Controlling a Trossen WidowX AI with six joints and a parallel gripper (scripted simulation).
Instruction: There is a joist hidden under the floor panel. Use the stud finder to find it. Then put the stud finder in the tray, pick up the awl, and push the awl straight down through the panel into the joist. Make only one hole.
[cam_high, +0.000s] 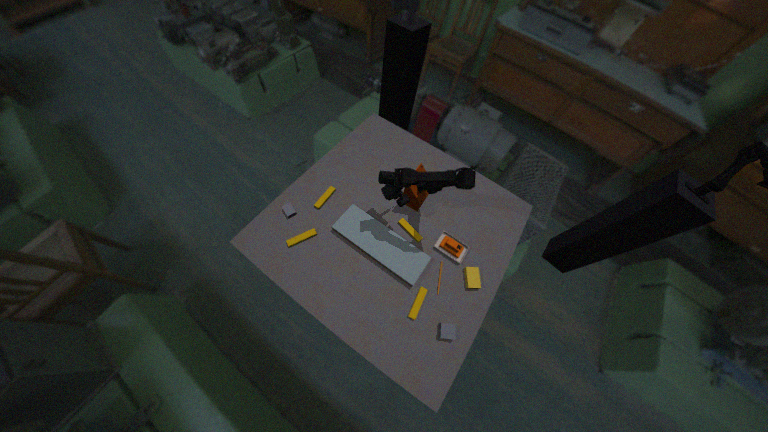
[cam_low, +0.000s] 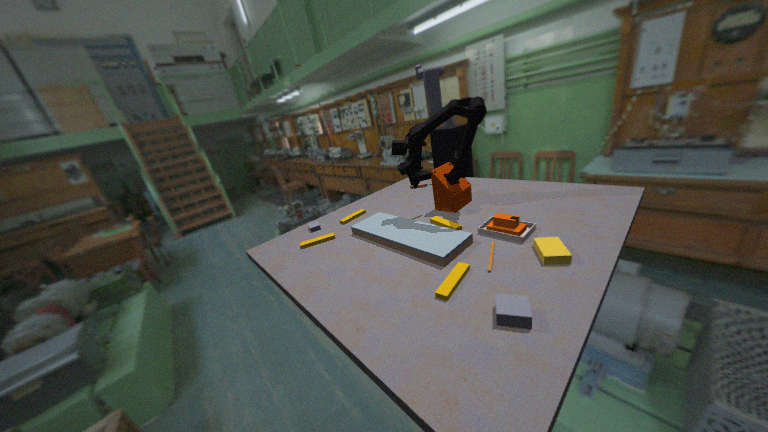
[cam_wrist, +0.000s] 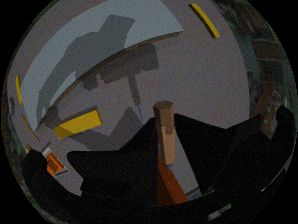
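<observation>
My gripper (cam_low: 414, 183) (cam_wrist: 164, 120) is shut on the awl (cam_low: 419, 186) by its brown wooden handle; the handle also shows between the dark fingers in the wrist view (cam_wrist: 164, 114). The awl is well tilted, nearly level in the exterior view, and is held above the table beside the orange arm base, behind the panel. The pale blue-grey floor panel (cam_high: 370, 244) (cam_low: 397, 236) (cam_wrist: 162, 17) lies flat, with the arm's shadow across it. No hole shows in its visible top. The orange stud finder (cam_high: 452, 246) (cam_low: 506, 224) (cam_wrist: 55, 163) sits in the white-rimmed tray (cam_low: 496, 236).
A yellow bar (cam_high: 410, 229) (cam_low: 445, 222) (cam_wrist: 78, 123) lies between the arm base and the panel. Other yellow bars lie around the panel. A thin orange stick (cam_high: 440, 277) (cam_low: 490, 256), a yellow block (cam_high: 472, 277) (cam_low: 552, 250) and a grey block (cam_high: 447, 331) (cam_low: 513, 311) lie to the right.
</observation>
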